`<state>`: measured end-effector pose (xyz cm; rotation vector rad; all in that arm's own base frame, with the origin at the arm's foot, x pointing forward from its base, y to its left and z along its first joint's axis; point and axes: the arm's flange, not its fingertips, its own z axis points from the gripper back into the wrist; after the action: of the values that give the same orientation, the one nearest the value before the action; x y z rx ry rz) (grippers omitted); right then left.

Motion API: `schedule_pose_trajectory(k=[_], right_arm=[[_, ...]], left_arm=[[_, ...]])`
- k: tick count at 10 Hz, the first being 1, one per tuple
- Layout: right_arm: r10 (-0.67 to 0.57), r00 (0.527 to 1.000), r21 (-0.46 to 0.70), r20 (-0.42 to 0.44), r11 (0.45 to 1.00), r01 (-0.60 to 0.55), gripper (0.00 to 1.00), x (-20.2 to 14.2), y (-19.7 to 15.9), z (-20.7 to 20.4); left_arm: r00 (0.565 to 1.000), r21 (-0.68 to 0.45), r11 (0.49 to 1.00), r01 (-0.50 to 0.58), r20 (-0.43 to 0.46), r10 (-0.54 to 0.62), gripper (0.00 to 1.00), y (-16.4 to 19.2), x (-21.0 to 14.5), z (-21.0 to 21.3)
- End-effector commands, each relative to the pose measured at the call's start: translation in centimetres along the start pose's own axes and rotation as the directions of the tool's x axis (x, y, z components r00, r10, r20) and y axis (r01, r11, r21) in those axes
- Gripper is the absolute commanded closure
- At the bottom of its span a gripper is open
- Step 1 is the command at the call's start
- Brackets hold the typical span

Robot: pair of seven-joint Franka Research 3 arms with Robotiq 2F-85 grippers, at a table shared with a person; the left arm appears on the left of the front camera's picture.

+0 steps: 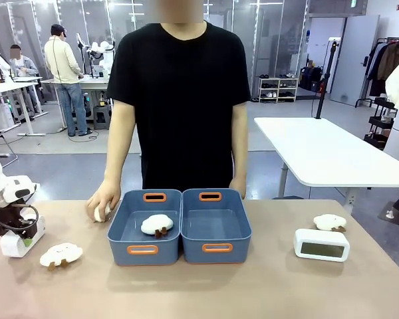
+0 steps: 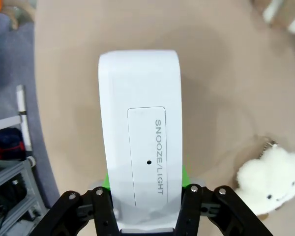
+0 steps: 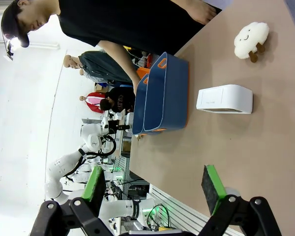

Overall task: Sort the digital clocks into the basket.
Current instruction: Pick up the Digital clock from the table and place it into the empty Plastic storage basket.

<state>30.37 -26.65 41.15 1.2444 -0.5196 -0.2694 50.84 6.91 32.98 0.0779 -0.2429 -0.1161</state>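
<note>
- The left gripper [image 2: 145,194] is clamped on a white digital clock [image 2: 140,128]. Its green pads [image 2: 107,181] press the clock's two long sides, and the face printed SNOOZE/LIGHT is turned toward the wrist.
- Whether this held clock touches the table [image 1: 266,292] cannot be told.
- A white plush cloud [image 1: 61,254] lies on the table just beside the left gripper, between it and the baskets.
- The right gripper [image 3: 152,189] is open, with its fingers spread wide above the table.
- A second digital clock [image 3: 224,99] lies on the table ahead of the right gripper, well apart from its fingertips.
- Another plush cloud [image 3: 250,40] lies beyond that clock, farther from the right gripper.
- The left basket [image 1: 120,229] and the right basket [image 1: 243,226] stand touching side by side, between the two grippers and well apart from both.
- A third plush cloud [image 1: 157,224] sits inside the left basket.
- The person's hand [image 1: 105,198] rests on a small white thing [image 1: 100,214] just beside the left basket, on the side toward the left gripper.
</note>
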Motion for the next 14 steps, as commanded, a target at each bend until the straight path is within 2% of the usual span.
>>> schedule_pose_trajectory(k=[1,14], right_arm=[[0.011,1.0,0.012,0.002,1.0,-0.011,0.0,0.05,0.21,0.04],[0.011,1.0,0.012,0.002,1.0,-0.011,0.0,0.05,0.21,0.04]], left_arm=[[1.0,0.004,1.0,0.001,-0.001,-0.001,1.0,0.04,0.08,-0.14],[1.0,0.004,1.0,0.001,-0.001,-0.001,1.0,0.04,0.08,-0.14]])
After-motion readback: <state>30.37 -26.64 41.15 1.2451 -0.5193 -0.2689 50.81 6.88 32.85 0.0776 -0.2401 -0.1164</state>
